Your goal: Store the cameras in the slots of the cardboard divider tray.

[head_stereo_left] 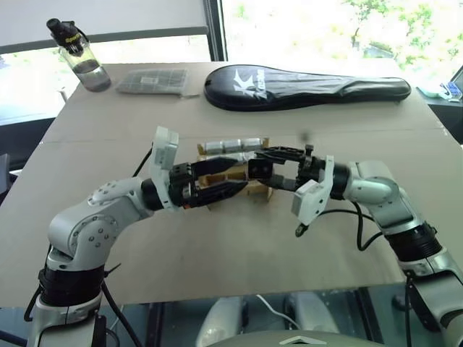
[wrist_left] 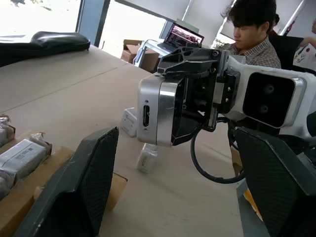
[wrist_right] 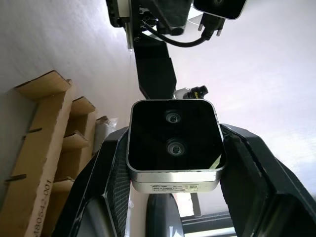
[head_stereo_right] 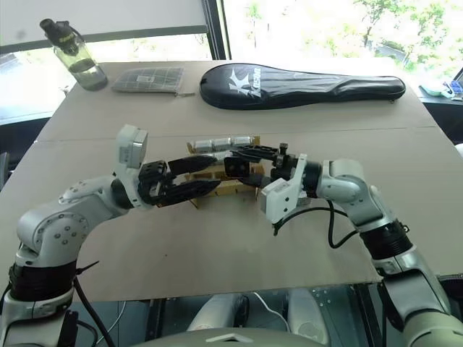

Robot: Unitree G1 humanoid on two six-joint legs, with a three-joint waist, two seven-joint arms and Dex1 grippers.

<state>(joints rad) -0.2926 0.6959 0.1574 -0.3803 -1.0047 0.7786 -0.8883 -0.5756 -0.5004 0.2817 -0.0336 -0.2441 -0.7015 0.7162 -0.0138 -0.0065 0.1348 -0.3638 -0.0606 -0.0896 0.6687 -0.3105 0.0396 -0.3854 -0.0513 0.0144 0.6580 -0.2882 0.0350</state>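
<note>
Both arms hide part of the cardboard divider tray [head_stereo_left: 255,189], some slots readable.

Far edge of tan table [head_stereo_left: 239,238]: clear plastic water bottle with black cap [head_stereo_left: 78,55]; flat grey gridded packet [head_stereo_left: 152,80]; long black zipped racket case [head_stereo_left: 304,87]. Background: person in checked shirt [wrist_left: 249,34], open laptop [wrist_left: 183,35].

Head stereo pair looks down over table [head_stereo_left: 239,238]; 2 wrist views sit close, level, facing each other.
</note>
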